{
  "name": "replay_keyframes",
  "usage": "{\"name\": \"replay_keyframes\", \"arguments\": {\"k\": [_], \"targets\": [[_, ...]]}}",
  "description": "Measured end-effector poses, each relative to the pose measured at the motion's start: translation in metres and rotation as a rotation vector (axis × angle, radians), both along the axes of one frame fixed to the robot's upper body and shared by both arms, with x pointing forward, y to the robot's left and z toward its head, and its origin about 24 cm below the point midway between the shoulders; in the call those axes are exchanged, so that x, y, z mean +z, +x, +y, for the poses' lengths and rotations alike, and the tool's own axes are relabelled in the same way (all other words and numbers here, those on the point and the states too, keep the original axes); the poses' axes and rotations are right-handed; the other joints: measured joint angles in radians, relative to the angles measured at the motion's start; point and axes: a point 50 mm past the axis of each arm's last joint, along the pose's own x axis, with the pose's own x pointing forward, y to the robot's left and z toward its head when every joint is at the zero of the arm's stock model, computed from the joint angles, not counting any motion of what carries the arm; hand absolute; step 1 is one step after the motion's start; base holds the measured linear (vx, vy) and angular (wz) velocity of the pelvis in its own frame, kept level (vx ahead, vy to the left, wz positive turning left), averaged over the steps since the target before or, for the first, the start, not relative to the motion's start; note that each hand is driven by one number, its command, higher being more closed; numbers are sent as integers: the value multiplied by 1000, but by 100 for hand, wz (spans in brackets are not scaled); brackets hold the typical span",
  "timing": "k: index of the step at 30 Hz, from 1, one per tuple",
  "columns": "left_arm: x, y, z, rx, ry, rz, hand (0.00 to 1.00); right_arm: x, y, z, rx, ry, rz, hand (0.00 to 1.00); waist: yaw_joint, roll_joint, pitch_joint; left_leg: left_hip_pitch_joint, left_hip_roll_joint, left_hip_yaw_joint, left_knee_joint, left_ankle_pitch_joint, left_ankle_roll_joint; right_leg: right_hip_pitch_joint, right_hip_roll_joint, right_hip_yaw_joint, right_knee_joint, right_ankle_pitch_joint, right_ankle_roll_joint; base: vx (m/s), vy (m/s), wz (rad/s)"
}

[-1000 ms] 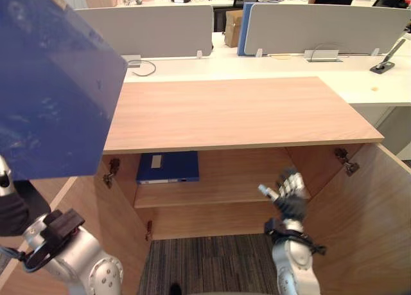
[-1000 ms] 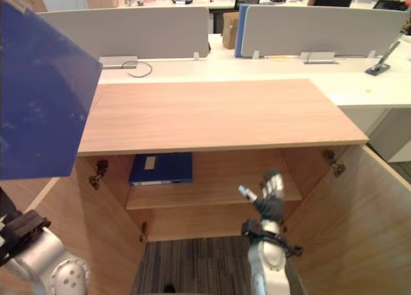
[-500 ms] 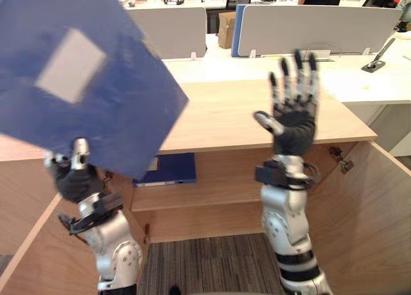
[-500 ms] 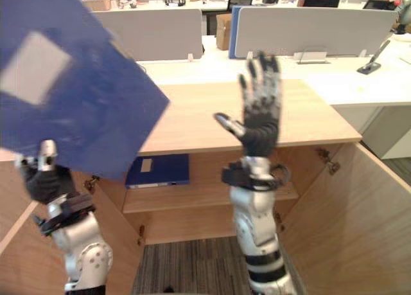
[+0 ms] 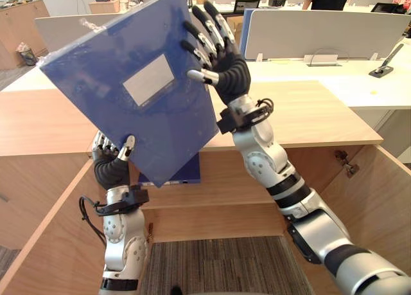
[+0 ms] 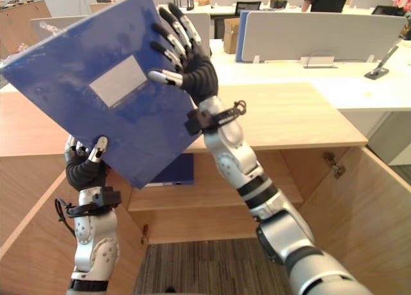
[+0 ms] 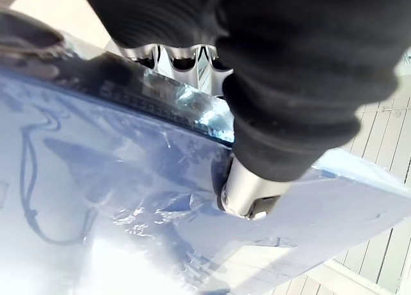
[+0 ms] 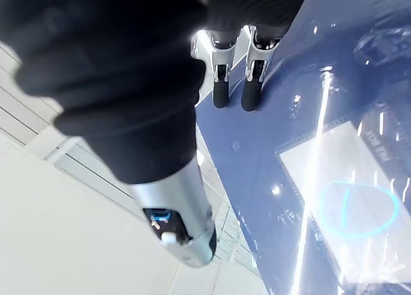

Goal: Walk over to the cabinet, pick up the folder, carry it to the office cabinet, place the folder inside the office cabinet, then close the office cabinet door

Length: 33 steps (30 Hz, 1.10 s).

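Left hand: clenched on the folder's lower left edge, thumb on the front face, remaining fingers hidden behind. In left wrist view, thumb pressed against glossy blue cover. Right hand: released, not grasping; fingers straight and fanned, tips flat on the front face near the upper right edge, steadying rather than carrying. Folder: blue, pale label on front, held high between both hands, face toward the head camera, tilted so one corner points down; well above the cabinet top, touching neither it nor the shelf. Cabinet: wood, both doors swung wide, left door and right door flanking the opening. On the shelf, left part, partly masked by the held folder: a second blue folder, lying flat; bare board to its right. Key relation, as a judgement: opening lies below and beyond the held folder, under the top's front edge, so the folder probably has to be lowered and laid near flat before it can slide in. Left hand nearer the opening and bearing the load; right hand higher, placed to guide the tilt. Likely risk: slip at the single pinched edge during lowering. Beyond: white desks with grey screens.
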Motion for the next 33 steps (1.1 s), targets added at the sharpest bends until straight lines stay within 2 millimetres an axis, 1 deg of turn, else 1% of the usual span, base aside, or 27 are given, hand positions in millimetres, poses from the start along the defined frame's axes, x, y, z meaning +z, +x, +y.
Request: {"name": "replay_keyframes", "arguments": {"k": [4,10,13,17,21,24,28,33], "targets": [[-2,1,0,-9,-15,9,100,1,4,2,-31,-17,5,0,0,2,1,0,0,-2,0,4,1,0,0,-2,1,1,-2,0,0,0],[-3,1,-3,-21,-15,14,100,3,5,1,-162,-88,-64,0,0,9,0,-2,0,-6,0,9,3,0,1,-6,1,3,-4,0,0,0],[-3,2,-6,-32,-11,14,100,10,4,-1,-320,-133,-148,0,0,16,-1,-3,0,-8,0,11,3,0,1,-8,1,4,-5,0,0,0],[1,4,-10,-37,7,-2,100,14,-4,-2,-607,-209,-307,0,0,19,-2,-4,-1,-13,0,14,4,2,2,-13,0,5,-6,0,0,3],[5,5,-11,-23,46,-20,100,5,-15,-6,-780,-235,-373,0,0,21,-2,-4,-3,-22,0,16,5,7,1,-19,-2,6,-4,-4,2,6],[5,5,-8,15,35,-14,100,-7,-19,-14,-858,-201,-331,0,0,21,-2,-3,-4,-24,0,17,6,9,1,-19,-2,6,-4,-3,1,1],[5,3,2,87,14,-12,100,-20,-25,-22,-892,-190,-290,0,-2,21,-2,-3,-4,-24,0,18,7,11,1,-19,-6,11,-3,0,0,0],[6,1,8,137,14,-10,100,-31,-32,-23,-907,-209,-279,0,-2,21,-2,0,-4,-23,0,19,7,15,1,-19,-9,13,-2,0,0,0]]}}
